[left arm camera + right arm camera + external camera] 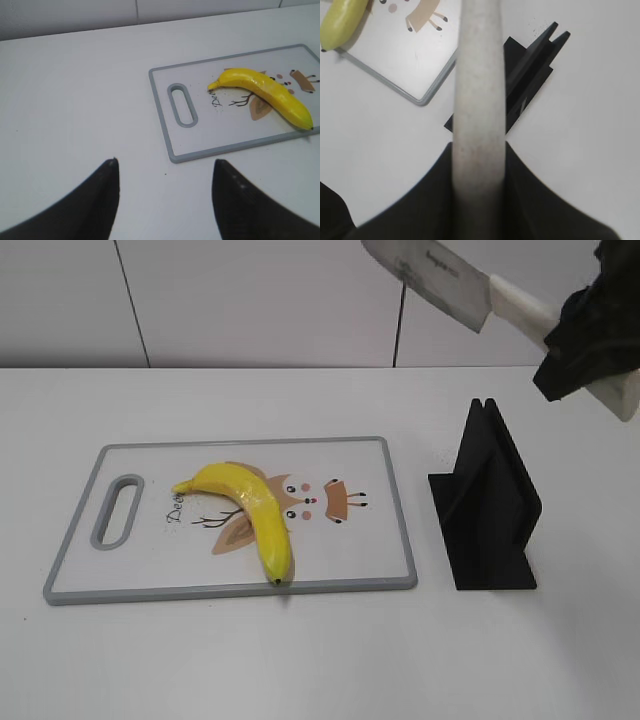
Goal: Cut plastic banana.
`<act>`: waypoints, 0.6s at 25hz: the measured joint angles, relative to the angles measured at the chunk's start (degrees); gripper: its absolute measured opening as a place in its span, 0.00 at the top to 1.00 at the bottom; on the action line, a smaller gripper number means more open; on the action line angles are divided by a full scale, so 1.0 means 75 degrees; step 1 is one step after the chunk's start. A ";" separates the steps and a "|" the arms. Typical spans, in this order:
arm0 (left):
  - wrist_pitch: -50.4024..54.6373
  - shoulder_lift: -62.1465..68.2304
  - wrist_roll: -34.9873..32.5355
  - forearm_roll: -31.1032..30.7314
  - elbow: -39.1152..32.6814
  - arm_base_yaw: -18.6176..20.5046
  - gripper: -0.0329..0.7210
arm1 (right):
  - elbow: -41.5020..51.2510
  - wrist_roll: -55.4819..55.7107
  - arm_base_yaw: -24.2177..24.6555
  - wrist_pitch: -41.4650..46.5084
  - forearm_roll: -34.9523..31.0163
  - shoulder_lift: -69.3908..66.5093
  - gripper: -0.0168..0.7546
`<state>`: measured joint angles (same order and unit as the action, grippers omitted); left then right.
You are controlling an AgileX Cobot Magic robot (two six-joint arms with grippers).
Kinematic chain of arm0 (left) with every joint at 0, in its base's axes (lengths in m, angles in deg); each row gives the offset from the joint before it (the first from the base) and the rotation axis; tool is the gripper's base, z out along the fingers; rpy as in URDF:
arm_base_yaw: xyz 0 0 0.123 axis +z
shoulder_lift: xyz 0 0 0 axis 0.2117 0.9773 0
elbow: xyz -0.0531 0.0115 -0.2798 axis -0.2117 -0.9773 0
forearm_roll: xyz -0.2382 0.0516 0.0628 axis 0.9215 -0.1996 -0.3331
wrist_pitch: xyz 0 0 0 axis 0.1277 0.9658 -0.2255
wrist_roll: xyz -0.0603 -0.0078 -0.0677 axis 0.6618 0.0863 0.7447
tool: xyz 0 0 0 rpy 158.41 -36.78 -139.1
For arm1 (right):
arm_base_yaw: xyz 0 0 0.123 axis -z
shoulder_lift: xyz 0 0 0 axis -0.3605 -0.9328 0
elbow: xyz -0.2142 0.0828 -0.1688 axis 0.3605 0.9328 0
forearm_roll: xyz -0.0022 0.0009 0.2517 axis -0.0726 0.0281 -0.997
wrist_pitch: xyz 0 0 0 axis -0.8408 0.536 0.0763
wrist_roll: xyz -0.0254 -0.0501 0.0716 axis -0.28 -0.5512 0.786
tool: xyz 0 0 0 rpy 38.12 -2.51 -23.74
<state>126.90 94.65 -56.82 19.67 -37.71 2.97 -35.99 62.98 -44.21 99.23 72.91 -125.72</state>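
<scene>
The plastic banana (249,512) lies on the grey-rimmed cutting board (385,515), across a printed cartoon deer, its stem end pointing toward the board's handle slot (118,510) and its dark tip just at the near rim. The right gripper (588,340) is raised above the table's far right side and is clamped on the pale handle of a knife (470,285); the broad steel blade juts up and to the left, well clear of the board and well apart from the banana. In the right wrist view the handle runs straight up between the dark fingers (415,205), which press against it on both sides. Below and left of that gripper stands a black knife holder (487,505) on the white table (300,660), just beside the board's right edge and not touching it. The left gripper (165,167) hovers over bare table near the board's handle end, its jaws spread apart with nothing between them.
</scene>
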 joint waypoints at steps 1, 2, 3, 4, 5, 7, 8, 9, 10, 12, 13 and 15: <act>-0.0139 0.0258 -0.0213 0.0101 0.0050 0.0000 0.22 | -0.0061 -0.0295 0.0000 -0.0007 0.0000 -0.0116 0.76; -0.0326 0.0590 -0.0481 0.0183 0.0109 0.0000 0.22 | -0.0143 -0.0503 0.0000 0.0005 0.0007 -0.0239 0.76; -0.0519 0.0934 -0.0766 0.0300 0.0181 0.0000 0.22 | -0.0230 -0.0731 0.0000 0.0035 0.0007 -0.0408 0.76; -0.0676 0.1299 -0.1077 0.0420 0.0250 0.0000 0.22 | -0.0361 -0.0971 0.0000 0.0083 0.0007 -0.0587 0.76; -0.0833 0.1608 -0.1339 0.0549 0.0351 0.0000 0.22 | -0.0508 -0.1200 0.0000 0.0119 0.0007 -0.0739 0.76; -0.1015 0.2364 -0.2023 0.0823 0.0619 0.0000 0.22 | -0.0802 -0.1796 0.0000 0.0178 0.0007 -0.1103 0.76; -0.1035 0.2691 -0.2364 0.0970 0.0765 0.0000 0.22 | -0.0989 -0.2088 0.0000 0.0216 0.0007 -0.1252 0.76; -0.1068 0.3093 -0.2620 0.1100 0.0964 0.0000 0.22 | -0.1193 -0.2312 0.0000 0.0284 0.0007 -0.1432 0.76; -0.1059 0.3506 -0.2926 0.1250 0.1174 0.0000 0.22 | -0.1369 -0.2579 0.0000 0.0326 0.0007 -0.1621 0.76; -0.1042 0.4276 -0.3566 0.1572 0.1612 0.0000 0.22 | -0.1784 -0.3252 0.0000 0.0471 -0.0085 -0.1970 0.76; -0.0983 0.4696 -0.3928 0.1707 0.1873 0.0000 0.22 | -0.1936 -0.3680 0.0000 0.0527 -0.0165 -0.2160 0.76; -0.0814 0.5491 -0.4672 0.2023 0.2391 0.0000 0.22 | -0.2232 -0.4499 0.0000 0.0575 -0.0343 -0.2484 0.76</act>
<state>120.79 135.84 -91.86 34.84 -19.78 2.97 -52.73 29.24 -44.21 103.55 70.33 -144.36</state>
